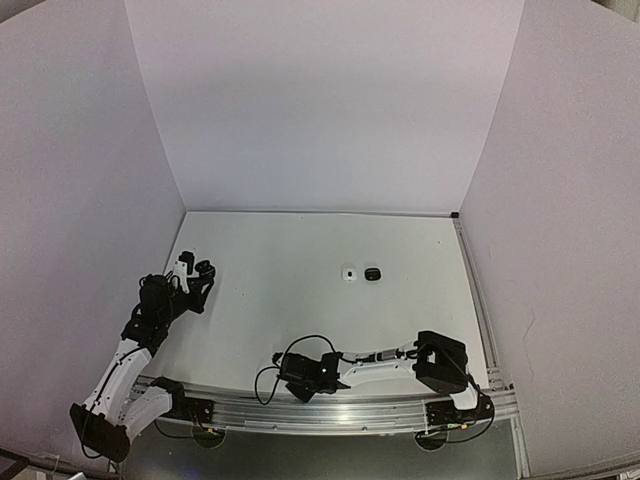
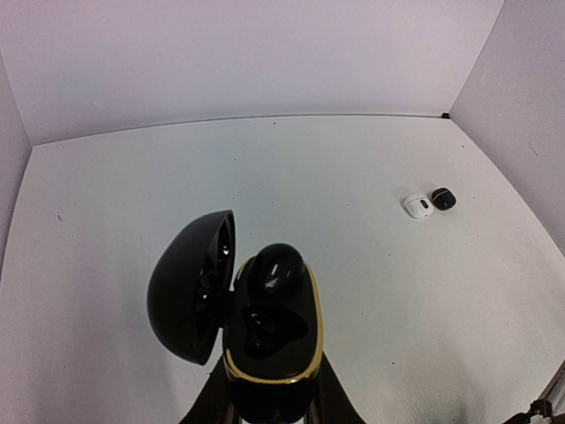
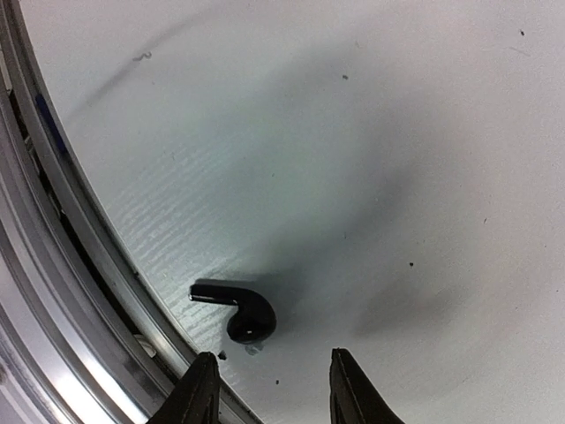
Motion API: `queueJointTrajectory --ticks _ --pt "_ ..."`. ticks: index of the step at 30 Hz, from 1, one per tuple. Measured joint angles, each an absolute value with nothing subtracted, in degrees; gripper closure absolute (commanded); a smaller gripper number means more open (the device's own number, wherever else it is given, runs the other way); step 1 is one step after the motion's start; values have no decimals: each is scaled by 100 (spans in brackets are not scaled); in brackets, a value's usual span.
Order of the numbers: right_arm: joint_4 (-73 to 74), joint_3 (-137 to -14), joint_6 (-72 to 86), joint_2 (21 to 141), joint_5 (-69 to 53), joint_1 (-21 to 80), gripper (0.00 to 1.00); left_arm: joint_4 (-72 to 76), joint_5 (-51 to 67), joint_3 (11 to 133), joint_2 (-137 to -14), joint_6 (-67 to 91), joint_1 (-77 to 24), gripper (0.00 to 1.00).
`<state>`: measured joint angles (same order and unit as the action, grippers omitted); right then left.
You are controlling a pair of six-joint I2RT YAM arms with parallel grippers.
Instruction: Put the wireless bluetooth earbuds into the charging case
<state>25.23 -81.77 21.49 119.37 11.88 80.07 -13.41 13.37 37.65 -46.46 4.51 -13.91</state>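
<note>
My left gripper (image 2: 269, 405) is shut on a black charging case (image 2: 281, 353) with a gold rim, held up with its lid (image 2: 187, 287) swung open to the left. A glossy black earbud (image 2: 275, 265) sits in the case's upper slot, and the lower slot looks dark and hollow. In the right wrist view another black stemmed earbud (image 3: 240, 311) lies flat on the white table. It is just ahead of my right gripper (image 3: 274, 389), nearer the left finger. That gripper is open and low over the table, with nothing between its fingers (image 3: 199, 390).
An aluminium rail (image 3: 62, 256) runs along the table's near edge, close to the left of the lying earbud. A small white rounded case (image 1: 349, 273) and a black one (image 1: 372, 273) sit side by side mid-table. White walls enclose the table on three sides.
</note>
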Motion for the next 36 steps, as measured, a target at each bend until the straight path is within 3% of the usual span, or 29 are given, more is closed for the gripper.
queueJointTrajectory --ticks 24,36 --pt "2526 -8093 2019 11939 1289 7566 63 -1343 1337 3765 -4659 464 -1391 100" --pt "2494 -7930 1140 11731 174 7677 57 -1339 1332 3697 -4658 506 -1391 100"
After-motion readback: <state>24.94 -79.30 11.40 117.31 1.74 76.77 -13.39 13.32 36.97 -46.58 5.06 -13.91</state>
